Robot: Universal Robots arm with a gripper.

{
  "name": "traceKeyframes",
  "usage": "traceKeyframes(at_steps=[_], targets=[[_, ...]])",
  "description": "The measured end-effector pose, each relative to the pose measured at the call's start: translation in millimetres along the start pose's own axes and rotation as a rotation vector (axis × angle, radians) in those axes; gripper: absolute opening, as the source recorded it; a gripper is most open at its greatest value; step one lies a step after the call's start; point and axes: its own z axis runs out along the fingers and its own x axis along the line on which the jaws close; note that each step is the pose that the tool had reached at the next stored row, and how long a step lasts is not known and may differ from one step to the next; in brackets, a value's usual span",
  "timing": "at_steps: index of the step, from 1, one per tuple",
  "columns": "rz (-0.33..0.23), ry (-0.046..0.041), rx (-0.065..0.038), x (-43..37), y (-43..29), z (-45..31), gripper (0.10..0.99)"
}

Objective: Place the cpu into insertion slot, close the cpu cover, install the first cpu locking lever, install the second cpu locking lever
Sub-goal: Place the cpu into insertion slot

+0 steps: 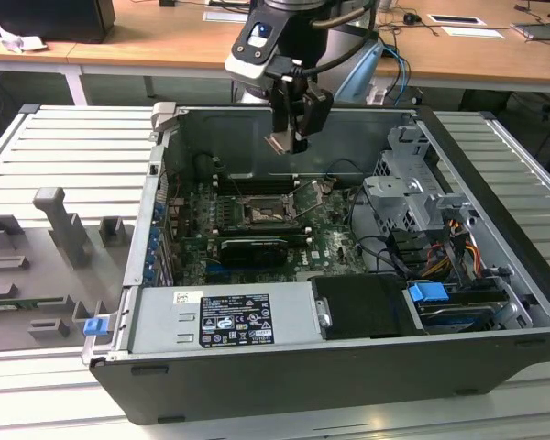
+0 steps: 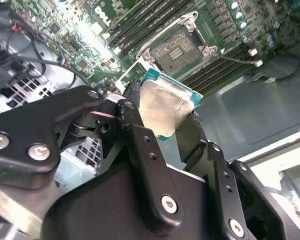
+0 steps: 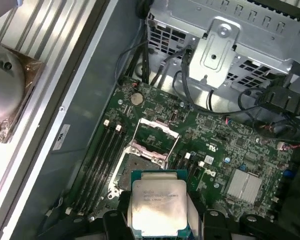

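Above the open computer case (image 1: 284, 385), which lies on its side on the slatted tabletop (image 1: 64, 147), the exterior view has the gripper (image 1: 293, 139) hanging well clear of the green board (image 1: 335, 243), with the cpu (image 1: 278, 142) at its tip. The case seems to be laid flat so that the board faces up and the arm can come straight down on it. The insertion slot (image 1: 261, 213) sits near the board's middle, below the gripper and apart from it. A long black card (image 1: 254, 247) lies just beside it, on the camera's side.

Seen in the second wrist view, the jaws are closed on the cpu (image 2: 166, 102). Two black fingers (image 2: 189, 137) press on its opposite edges, leaving the dull metal top free, and I judge the contact side is spared too. Its flat side appears to face the board, likely so that it can settle squarely. Beyond it, the insertion slot (image 2: 179, 50) shows a bare dark centre with nothing in it.

From the first wrist view, the cpu (image 3: 157, 202) hangs in front of the insertion slot (image 3: 126, 172) and hides part of it. The cpu cover (image 3: 160, 126) stands swung up, away from the insertion slot, which leaves the way in open. Memory slots (image 3: 102, 155) run along one side. The cpu is not yet seated, and the cpu cover is not yet closed.
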Motion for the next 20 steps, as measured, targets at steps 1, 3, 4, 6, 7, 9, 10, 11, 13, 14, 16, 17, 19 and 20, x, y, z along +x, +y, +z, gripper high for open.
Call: traceKeyframes(at_steps=[1, 3, 4, 6, 7, 9, 10, 11, 13, 14, 16, 17, 19, 20], targets=[[0.013, -0.0011, 0.000, 0.0, 0.0, 0.3, 0.529], [0.040, -0.0035, -0.001, 0.0, -0.1, 1.0, 0.529], [0.055, -0.0048, -0.001, 0.0, -0.1, 1.3, 0.529], [0.088, -0.0077, -0.002, 0.0, -0.2, 2.2, 0.529], [0.101, -0.0088, -0.002, 0.0, -0.2, 2.5, 0.529], [0.122, -0.0106, -0.002, 0.0, -0.2, 3.0, 0.529], [0.138, -0.0121, -0.002, 0.0, -0.3, 3.3, 0.529], [0.156, -0.0136, -0.003, -0.1, -0.3, 3.7, 0.529], [0.172, -0.0151, -0.003, -0.1, -0.4, 4.1, 0.529], [0.181, -0.0158, -0.003, -0.1, -0.4, 4.4, 0.529], [0.207, -0.0181, -0.004, -0.1, -0.4, 5.0, 0.529], [0.223, -0.0194, -0.004, -0.1, -0.5, 5.4, 0.529], [0.253, -0.0222, -0.005, -0.1, -0.5, 6.1, 0.529], [0.273, -0.0238, -0.005, -0.1, -0.6, 6.5, 0.529]])
